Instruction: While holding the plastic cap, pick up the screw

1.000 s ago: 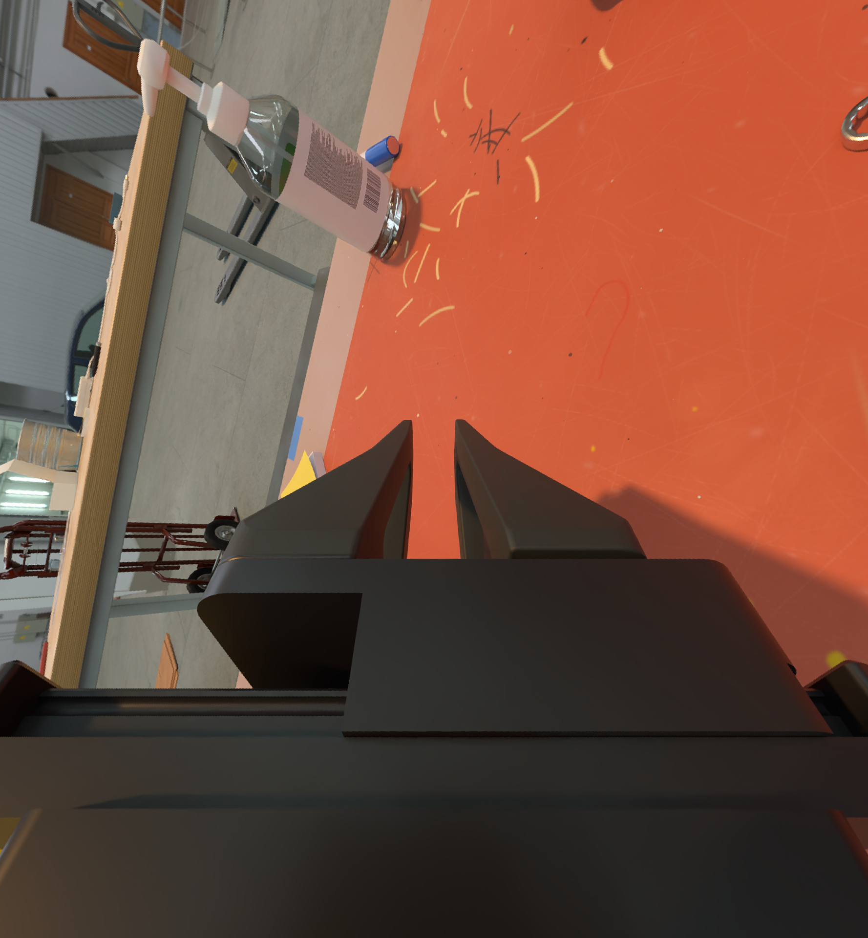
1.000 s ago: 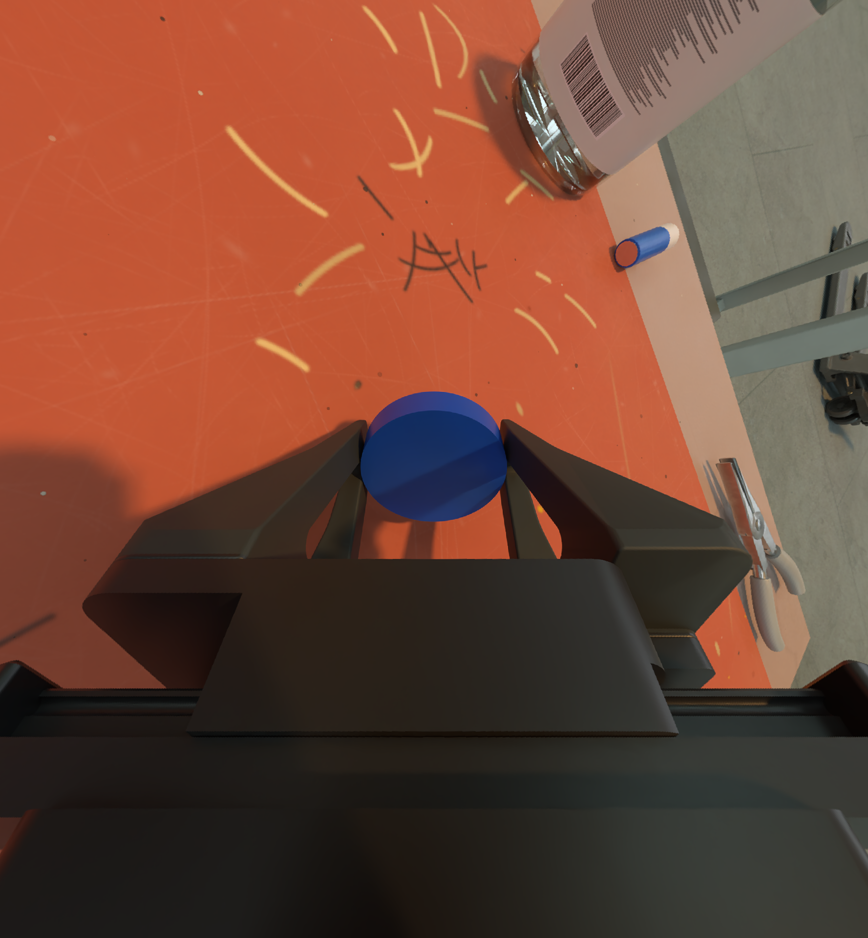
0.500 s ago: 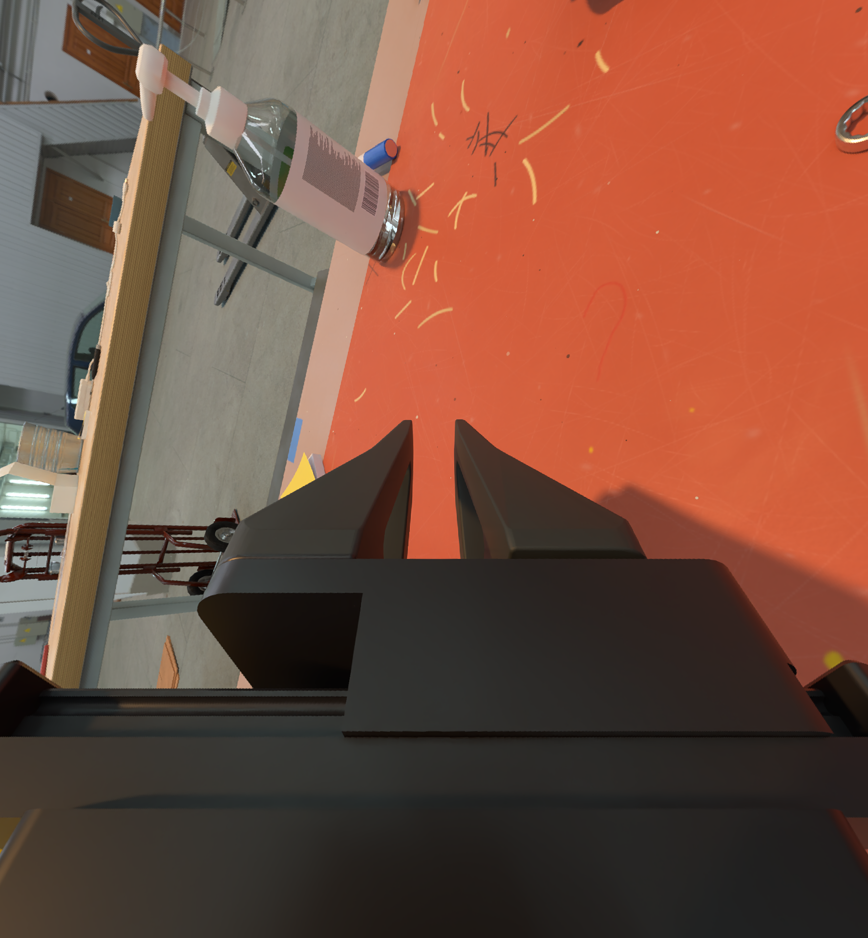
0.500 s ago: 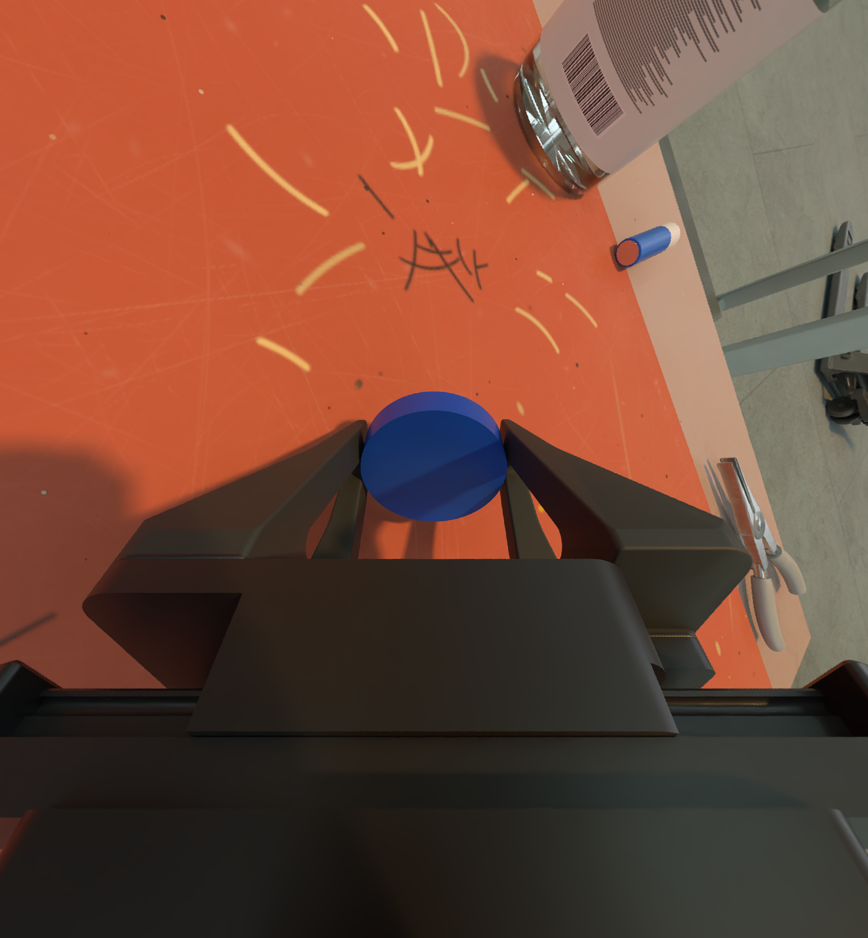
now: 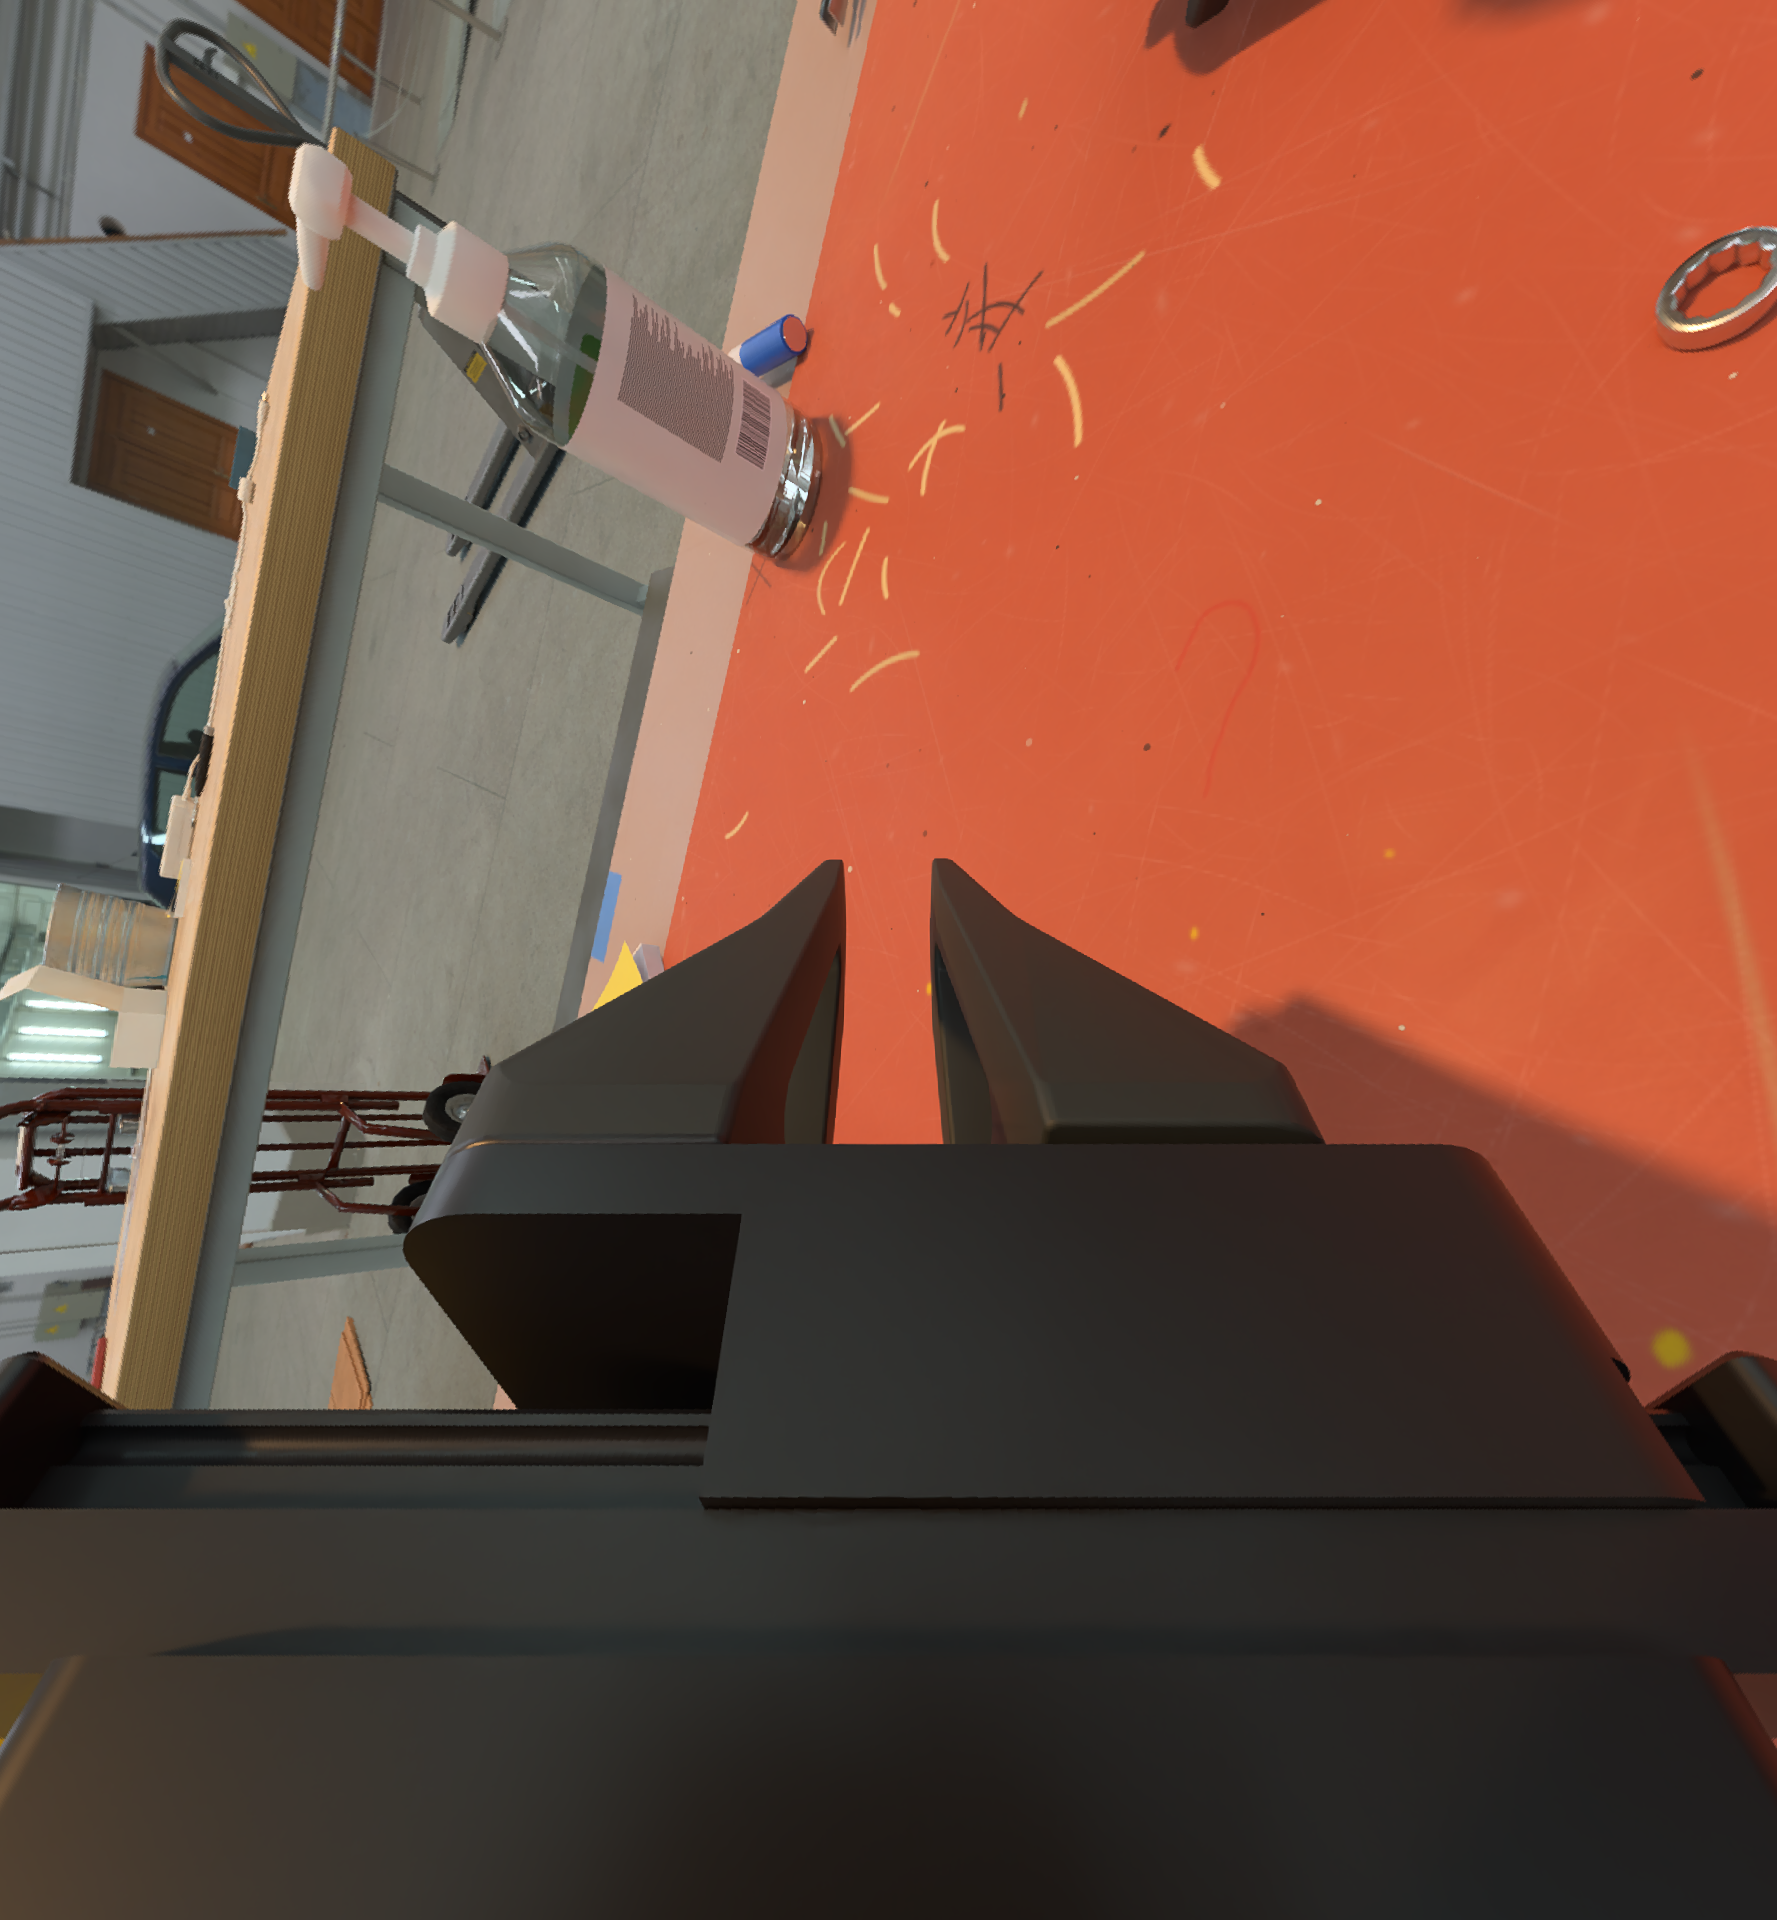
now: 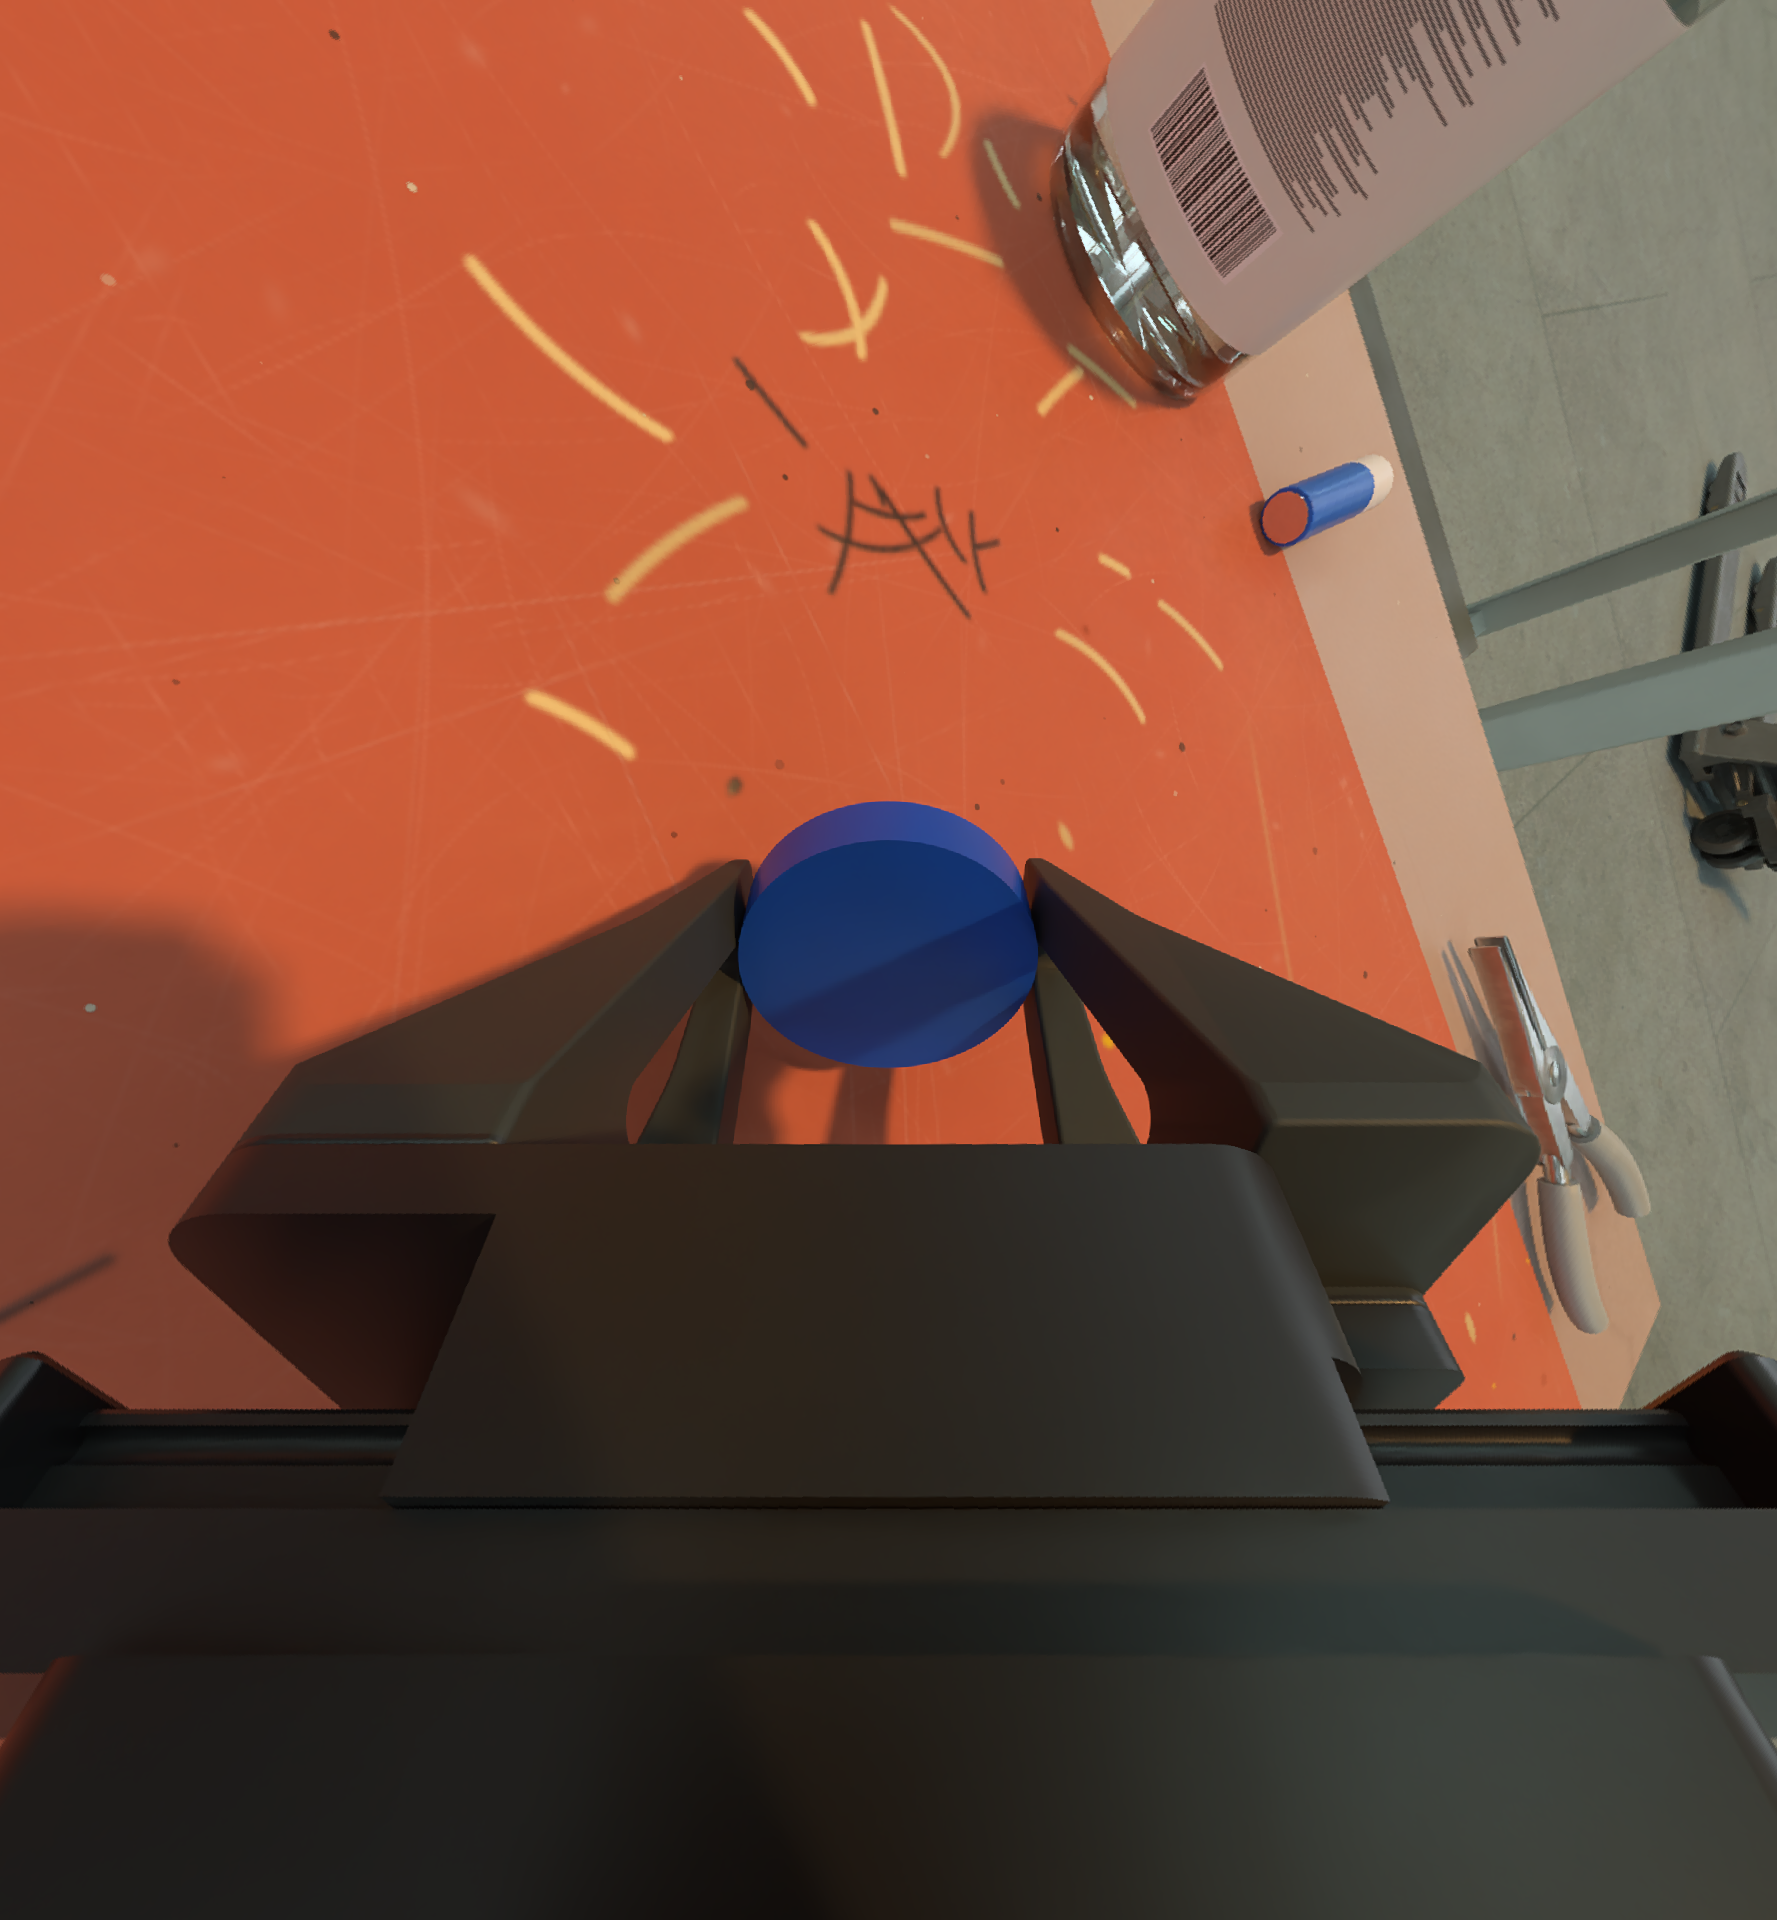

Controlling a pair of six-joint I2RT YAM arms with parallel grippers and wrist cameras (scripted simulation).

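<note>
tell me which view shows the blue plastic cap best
The right wrist view: the blue plastic cap sits centred, pinched at its sides by the right gripper above the orange mat. The left wrist view shows none of it.

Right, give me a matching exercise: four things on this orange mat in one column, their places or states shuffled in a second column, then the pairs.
1. plastic cap
2. pump bottle
3. wrench
4. pliers

A. standing at the mat's edge
B. lying at the table's edge, beside the right gripper
C. clamped between two fingers
D. lying far ahead of the left gripper

Pairs: 1-C, 2-A, 3-D, 4-B
</note>
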